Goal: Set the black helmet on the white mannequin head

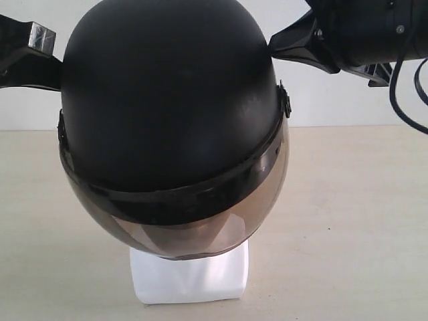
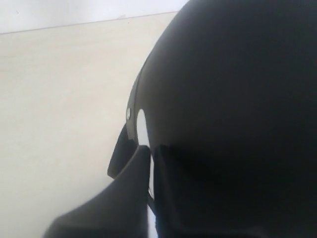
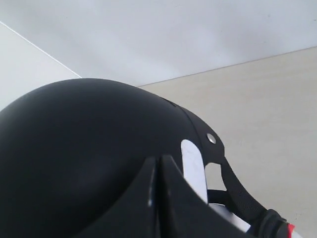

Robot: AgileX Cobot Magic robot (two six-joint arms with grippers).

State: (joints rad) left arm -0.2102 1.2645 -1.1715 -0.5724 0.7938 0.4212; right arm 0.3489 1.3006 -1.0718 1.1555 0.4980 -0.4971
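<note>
Right hand (image 3: 158,163), fingers together; left hand (image 2: 151,153) seemingly the same.

Beige table (image 1: 354,221), white mannequin head (image 1: 190,277) standing

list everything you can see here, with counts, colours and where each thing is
black helmet: one, matte black, sitting over the mannequin head, centre of the exterior view
visor: one, smoky tinted, on the helmet's front, lowered
chin strap: one, black with a red buckle, hanging below the helmet's rim
white mannequin head: one, white, on the table; only its lower part shows under the helmet
table: one, pale beige, under everything
wall: one, white, behind the table
cable: one, black, looping beside the right arm
left gripper: one, black, fingers together against the helmet's side
right gripper: one, black, fingers shut against the opposite side
</note>
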